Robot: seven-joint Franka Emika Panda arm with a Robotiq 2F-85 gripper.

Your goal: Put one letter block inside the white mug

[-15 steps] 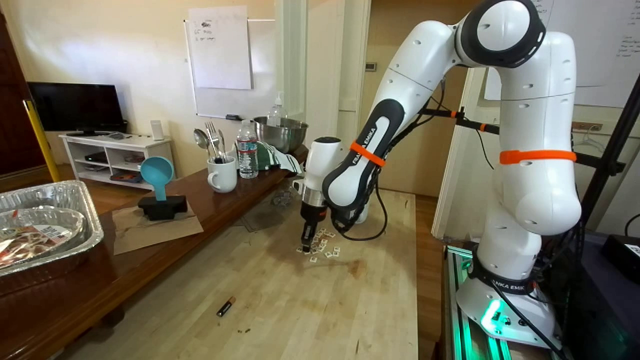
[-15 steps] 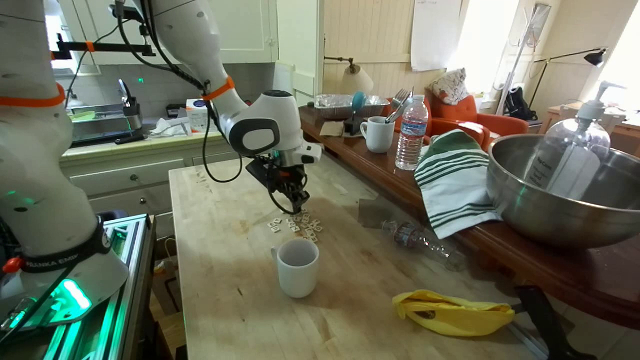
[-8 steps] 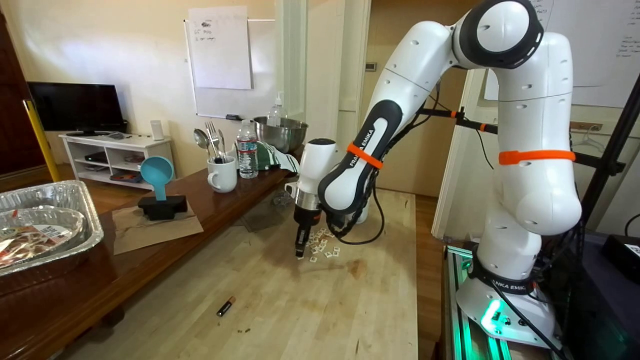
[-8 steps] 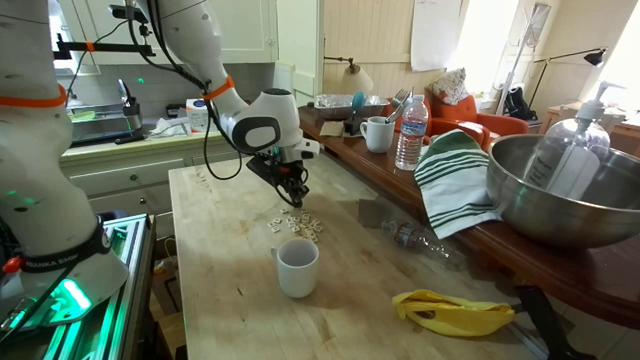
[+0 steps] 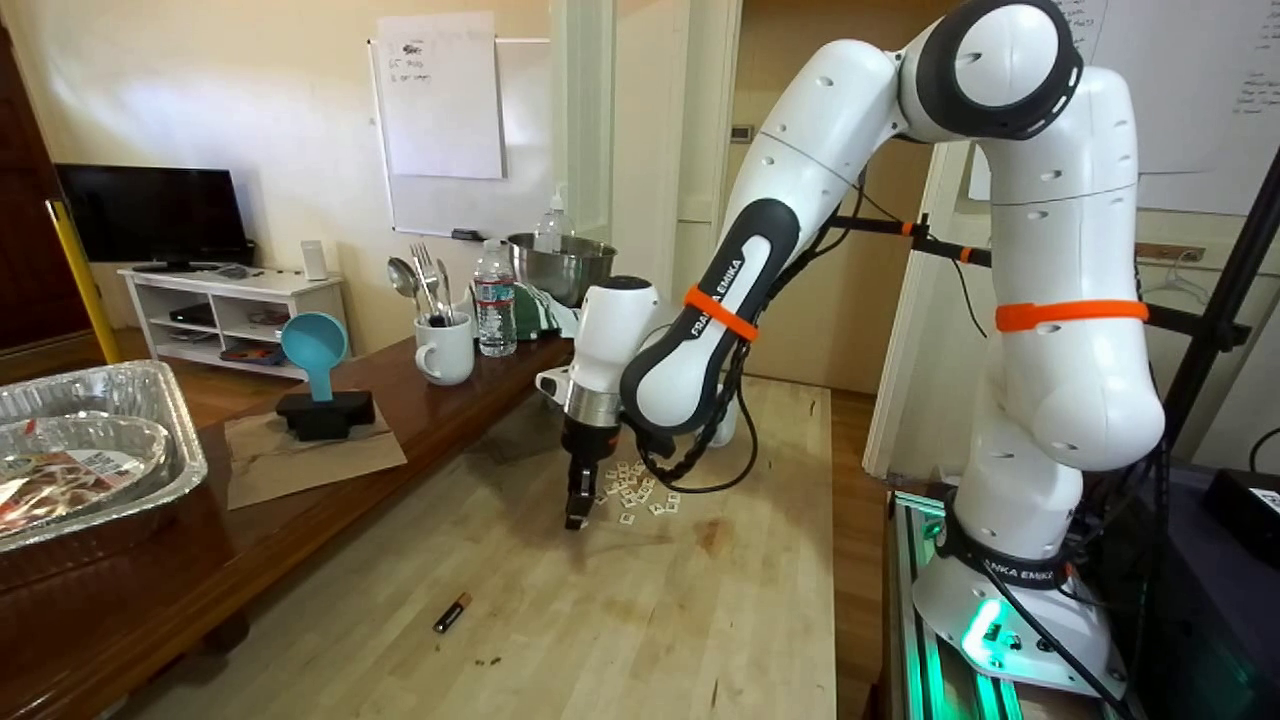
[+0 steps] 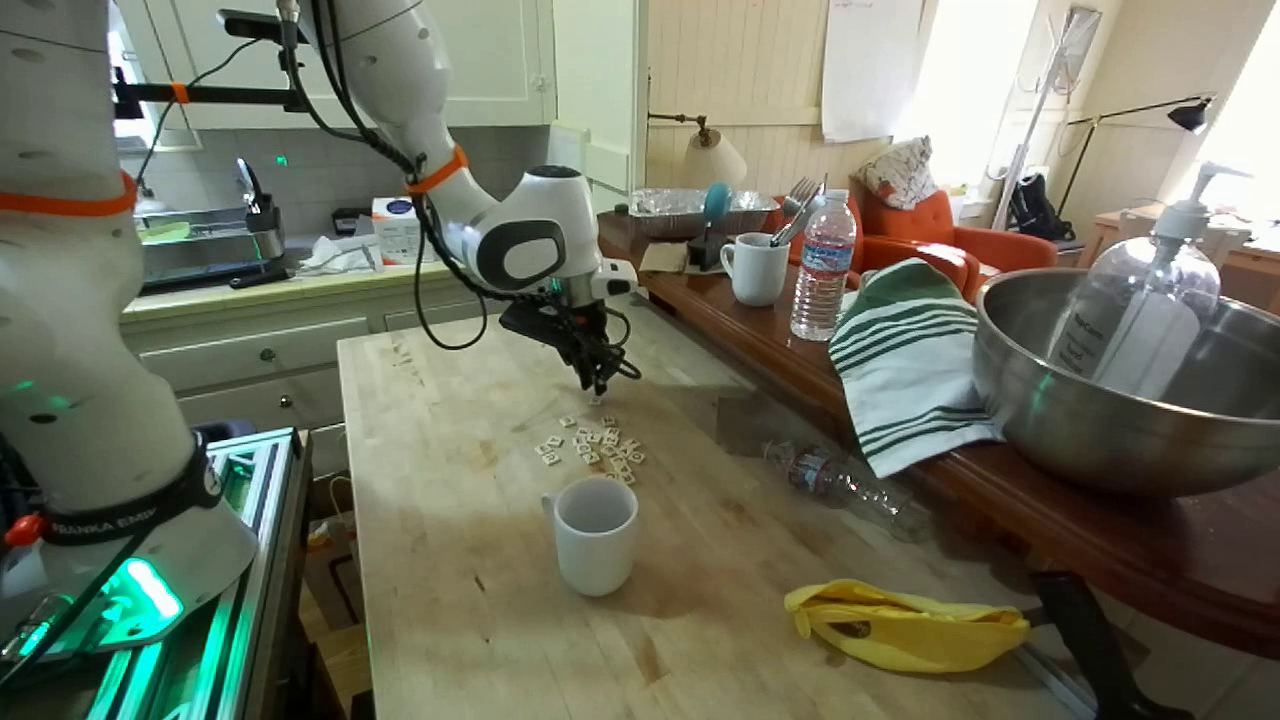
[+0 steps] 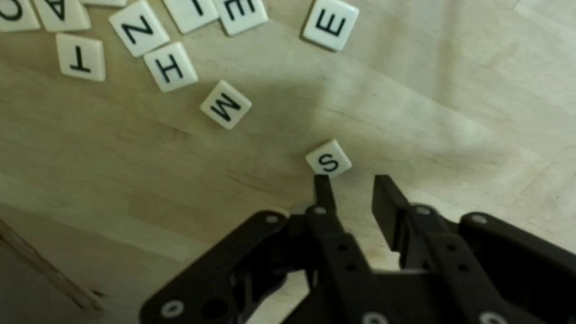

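Pale tabletop bore scattered blocks. The gripper gaped above, holding nothing, one finger overlapping S in the wrist view; descending so off-centre risked pinning or shoving it. The mug stood upright past the blocks.

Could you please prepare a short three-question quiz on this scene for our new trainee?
1. Multiple choice: which letter lies nearest the gripper in the wrist view? A) T; B) S; C) H
2. True or false: the white mug near the letter blocks stands upright.
3. What item rests in the metal bowl?

Key: 1. B, the S block. 2. True. 3. A clear pump bottle.
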